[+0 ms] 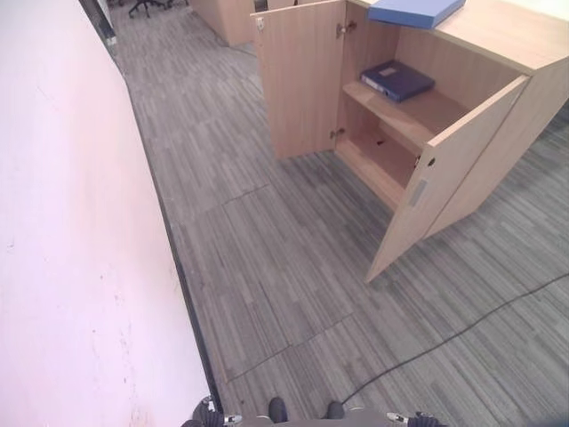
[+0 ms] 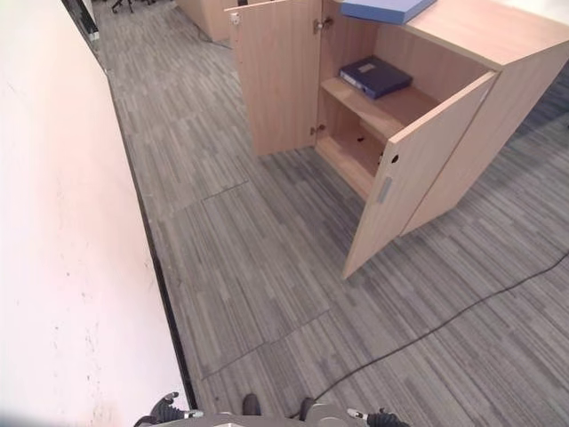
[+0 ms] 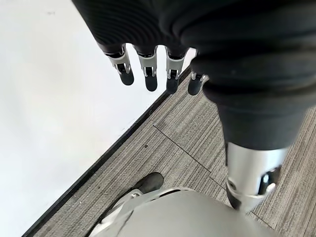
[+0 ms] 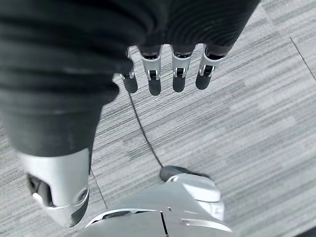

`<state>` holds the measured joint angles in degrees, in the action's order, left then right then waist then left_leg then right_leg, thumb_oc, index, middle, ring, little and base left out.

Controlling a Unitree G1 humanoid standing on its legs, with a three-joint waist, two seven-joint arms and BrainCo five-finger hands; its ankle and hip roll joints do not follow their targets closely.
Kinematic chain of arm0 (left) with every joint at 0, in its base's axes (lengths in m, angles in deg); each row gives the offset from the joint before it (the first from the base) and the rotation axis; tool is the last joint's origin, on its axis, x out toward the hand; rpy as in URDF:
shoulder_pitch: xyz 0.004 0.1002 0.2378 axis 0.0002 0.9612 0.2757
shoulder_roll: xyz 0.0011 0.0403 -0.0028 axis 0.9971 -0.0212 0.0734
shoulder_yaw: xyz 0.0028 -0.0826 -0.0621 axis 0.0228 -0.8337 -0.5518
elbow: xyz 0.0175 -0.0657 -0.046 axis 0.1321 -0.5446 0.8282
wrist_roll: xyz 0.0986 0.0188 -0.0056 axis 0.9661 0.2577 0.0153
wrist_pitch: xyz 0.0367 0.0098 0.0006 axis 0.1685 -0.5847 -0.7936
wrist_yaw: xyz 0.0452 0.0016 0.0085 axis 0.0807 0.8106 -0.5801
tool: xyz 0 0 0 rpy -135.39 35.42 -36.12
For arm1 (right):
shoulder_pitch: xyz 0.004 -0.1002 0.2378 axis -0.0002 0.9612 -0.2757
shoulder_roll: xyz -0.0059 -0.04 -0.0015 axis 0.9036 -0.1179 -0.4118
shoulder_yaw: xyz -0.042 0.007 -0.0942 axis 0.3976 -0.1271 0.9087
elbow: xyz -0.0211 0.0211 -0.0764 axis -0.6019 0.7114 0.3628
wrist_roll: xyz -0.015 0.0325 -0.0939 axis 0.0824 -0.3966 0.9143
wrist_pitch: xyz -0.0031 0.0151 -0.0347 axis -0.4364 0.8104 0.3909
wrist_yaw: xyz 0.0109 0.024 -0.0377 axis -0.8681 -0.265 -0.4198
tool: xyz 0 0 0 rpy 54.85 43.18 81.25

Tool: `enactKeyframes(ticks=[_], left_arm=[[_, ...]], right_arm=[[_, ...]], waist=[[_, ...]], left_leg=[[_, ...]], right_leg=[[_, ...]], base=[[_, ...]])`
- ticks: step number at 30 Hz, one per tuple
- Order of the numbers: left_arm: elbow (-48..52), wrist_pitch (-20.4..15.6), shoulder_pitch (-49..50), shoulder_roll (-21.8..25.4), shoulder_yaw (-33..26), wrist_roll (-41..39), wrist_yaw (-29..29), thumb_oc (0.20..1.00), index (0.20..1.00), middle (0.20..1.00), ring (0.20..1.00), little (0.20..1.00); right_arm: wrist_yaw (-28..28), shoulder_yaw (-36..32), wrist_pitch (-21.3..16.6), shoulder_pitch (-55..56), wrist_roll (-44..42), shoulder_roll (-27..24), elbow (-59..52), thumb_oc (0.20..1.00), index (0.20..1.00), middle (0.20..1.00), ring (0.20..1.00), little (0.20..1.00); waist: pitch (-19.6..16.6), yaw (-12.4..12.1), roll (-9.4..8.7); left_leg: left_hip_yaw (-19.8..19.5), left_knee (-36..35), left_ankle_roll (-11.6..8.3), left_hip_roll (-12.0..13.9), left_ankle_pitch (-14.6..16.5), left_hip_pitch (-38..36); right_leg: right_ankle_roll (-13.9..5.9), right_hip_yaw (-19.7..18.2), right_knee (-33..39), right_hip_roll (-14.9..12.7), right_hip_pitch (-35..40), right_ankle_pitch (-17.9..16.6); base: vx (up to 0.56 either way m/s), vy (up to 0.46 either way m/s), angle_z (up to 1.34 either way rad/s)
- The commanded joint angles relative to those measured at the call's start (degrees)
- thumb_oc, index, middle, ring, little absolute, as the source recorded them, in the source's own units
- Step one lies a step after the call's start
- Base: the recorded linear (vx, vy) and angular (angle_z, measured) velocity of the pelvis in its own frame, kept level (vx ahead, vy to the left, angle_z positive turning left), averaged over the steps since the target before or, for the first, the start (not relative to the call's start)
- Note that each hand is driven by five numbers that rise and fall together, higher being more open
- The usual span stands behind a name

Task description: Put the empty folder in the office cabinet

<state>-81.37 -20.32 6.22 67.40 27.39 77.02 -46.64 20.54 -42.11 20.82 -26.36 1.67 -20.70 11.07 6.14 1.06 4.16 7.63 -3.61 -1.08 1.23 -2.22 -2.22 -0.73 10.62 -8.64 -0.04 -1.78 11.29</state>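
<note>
A wooden office cabinet (image 1: 498, 40) stands at the upper right with both doors swung open. A light blue folder (image 1: 416, 11) lies flat on its top. Inside, a dark blue folder (image 1: 397, 79) lies on the upper shelf, and the lower shelf (image 1: 378, 156) is bare. My left hand (image 3: 150, 74) hangs by my side over the carpet, fingers straight and holding nothing. My right hand (image 4: 177, 71) hangs the same way on the other side, open and empty. Both hands are far from the cabinet.
A pale wall (image 1: 71, 222) with a dark skirting runs along my left. The cabinet's right door (image 1: 440, 178) juts out over the grey carpet (image 1: 267, 267) towards me, and the left door (image 1: 298, 76) stands wide open. More wooden furniture (image 1: 222, 18) and an office chair (image 1: 142, 7) are far back.
</note>
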Motion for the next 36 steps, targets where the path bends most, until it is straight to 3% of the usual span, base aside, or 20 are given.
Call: enactKeyframes(ticks=[1,5,6,8,10,11,15,18,19,22,25,27,29,35,36], left_arm=[[-0.5,-0.8,-1.9,0.9,-0.5,0.2,-0.1,1.0,1.0,1.0,1.0,1.0],[0.3,-0.7,-2.5,1.8,-1.2,-1.0,0.1,1.0,1.0,1.0,1.0,1.0],[0.5,-0.7,-2.6,2.0,-1.5,-1.4,0.1,1.0,1.0,1.0,1.0,1.0],[0.5,-0.7,-2.6,2.1,-1.5,-1.4,0.1,1.0,1.0,1.0,1.0,1.0],[1.0,-0.6,-2.5,2.4,-2.7,-3.2,0.6,1.0,1.0,1.0,1.0,1.0],[0.5,-0.4,-2.3,2.4,-3.5,-4.0,0.9,1.0,1.0,1.0,1.0,1.0],[-1.2,-0.4,-1.8,2.2,-4.4,-5.0,1.5,1.0,1.0,1.0,1.0,1.0],[-2.9,0.1,-0.1,1.9,-6.3,-5.6,1.7,1.0,1.0,1.0,1.0,1.0],[-3.2,0.0,0.2,1.8,-6.8,-5.7,1.9,1.0,1.0,1.0,1.0,1.0],[-3.2,0.1,0.4,1.9,-7.5,-6.3,2.0,1.0,1.0,1.0,1.0,1.0],[-2.9,0.1,0.7,1.9,-8.0,-6.5,2.0,1.0,1.0,1.0,1.0,1.0],[-3.3,0.4,2.3,1.8,-8.9,-5.9,1.8,1.0,1.0,1.0,1.0,1.0],[-3.4,0.4,2.3,2.1,-9.2,-5.7,1.9,1.0,1.0,1.0,1.0,1.0],[-2.1,-0.1,1.8,2.7,-10.1,-6.4,2.6,1.0,1.0,1.0,1.0,1.0],[-1.8,-0.2,1.7,2.9,-10.3,-6.7,2.6,1.0,1.0,1.0,1.0,1.0]], right_arm=[[0.1,3.0,-0.3,-2.8,1.7,-0.5,2.4,1.0,1.0,1.0,1.0,1.0],[-0.5,3.9,-0.6,-4.0,1.0,-0.1,1.0,1.0,1.0,1.0,1.0,1.0],[-0.5,4.1,-0.6,-4.3,0.8,-0.1,0.8,1.0,1.0,1.0,1.0,1.0],[-0.5,4.1,-0.6,-4.3,0.8,-0.1,0.8,1.0,1.0,1.0,1.0,1.0],[-0.6,5.0,-0.6,-5.2,0.4,0.2,0.3,1.0,1.0,1.0,1.0,1.0],[-0.6,5.7,-0.6,-5.6,0.2,0.1,-0.1,1.0,1.0,1.0,1.0,1.0],[-0.7,6.5,-0.6,-5.7,0.3,0.2,-0.8,1.0,1.0,1.0,1.0,1.0],[-0.9,6.7,-0.4,-5.0,1.1,0.0,-1.0,1.0,1.0,1.0,1.0,1.0],[-0.9,6.7,-0.5,-4.7,1.3,-0.2,-1.0,1.0,1.0,1.0,1.0,1.0],[-1.0,6.7,-0.4,-4.1,1.5,-0.2,-1.0,1.0,1.0,1.0,1.0,1.0],[-1.1,6.6,-0.4,-3.7,1.7,0.0,-0.9,1.0,1.0,1.0,1.0,1.0],[-1.6,6.4,-0.4,-2.0,2.2,1.1,-0.5,1.0,1.0,1.0,1.0,1.0],[-1.7,6.7,-0.3,-1.7,2.5,1.6,-0.2,1.0,1.0,1.0,1.0,1.0],[-2.4,7.2,0.0,-2.8,3.8,3.0,-0.3,1.0,1.0,1.0,1.0,1.0],[-2.5,7.1,0.1,-3.1,3.9,3.2,-0.6,1.0,1.0,1.0,1.0,1.0]], waist=[[0.0,0.8,-1.54],[0.5,0.1,-2.98],[1.1,-0.1,-3.73],[1.1,-0.1,-3.75],[3.2,-1.4,-6.1],[4.4,-2.6,-6.76],[4.5,-3.4,-7.58],[4.1,-4.6,-8.27],[4.0,-4.9,-7.92],[4.1,-5.5,-7.11],[4.2,-5.9,-6.94],[2.0,-5.7,-5.91],[1.1,-5.9,-6.44],[-1.5,-7.0,-7.86],[-2.2,-7.3,-8.16]], left_leg=[[-1.6,-1.4,-0.24,-4.2,5.2,-0.9],[-2.2,-1.1,-0.88,-3.1,4.8,-2.3],[-2.0,2.4,-1.22,-2.8,5.7,-0.7],[-2.0,2.7,-1.22,-2.7,5.9,-0.5],[-1.3,16.8,-2.36,-1.1,8.3,6.9],[-2.1,24.8,-2.04,0.0,5.9,11.3],[-2.1,28.0,-1.27,1.4,3.1,15.2],[-1.0,17.7,-1.9,2.5,0.3,14.8],[-0.9,13.7,-2.7,2.5,-2.8,15.6],[1.1,5.5,-3.95,3.0,-7.6,16.2],[2.7,1.9,-4.55,2.9,-7.9,15.7],[4.6,-1.4,-4.46,3.5,-9.2,12.8],[5.1,-1.4,-3.88,2.9,-8.7,12.2],[6.3,-1.4,-1.23,-0.8,-4.2,10.9],[6.7,-1.4,-0.37,-2.1,-2.8,9.9]], right_leg=[[-5.25,4.7,13.6,-1.7,4.4,-11.8],[-4.45,4.8,13.6,-1.3,5.6,-11.3],[-4.17,4.8,13.5,-1.6,5.7,-11.3],[-4.16,4.8,13.5,-1.6,5.7,-11.3],[-2.74,5.4,12.4,-1.9,6.1,-10.1],[-1.82,5.7,12.3,-1.5,6.8,-9.7],[-1.36,5.8,12.1,-1.0,7.2,-9.2],[-1.92,6.0,12.7,-1.0,8.9,-8.8],[-2.08,6.2,12.9,-0.6,9.5,-8.4],[-2.26,6.3,13.3,0.2,11.4,-7.5],[-2.53,5.8,13.6,0.3,13.3,-6.4],[-2.73,5.6,13.6,0.9,14.5,-5.1],[-3.04,5.4,13.6,-0.2,14.8,-4.4],[-6.82,6.3,12.5,-4.8,15.0,-5.2],[-8.23,6.7,10.4,-6.8,14.6,-6.6]], base=[[0.13,-0.101,0.25],[0.07,-0.106,0.19],[-0.01,-0.092,0.13],[-0.03,-0.061,0.18],[-0.05,-0.228,0.13],[-0.02,-0.204,0.12],[0.05,-0.09,0.07],[0.16,-0.005,0.06],[0.15,0.024,0.04],[0.19,0.031,0.02],[0.18,0.053,-0.03],[0.39,0.152,-0.34],[0.36,0.176,-0.05],[0.27,0.216,-0.02],[0.28,0.268,-0.09]])
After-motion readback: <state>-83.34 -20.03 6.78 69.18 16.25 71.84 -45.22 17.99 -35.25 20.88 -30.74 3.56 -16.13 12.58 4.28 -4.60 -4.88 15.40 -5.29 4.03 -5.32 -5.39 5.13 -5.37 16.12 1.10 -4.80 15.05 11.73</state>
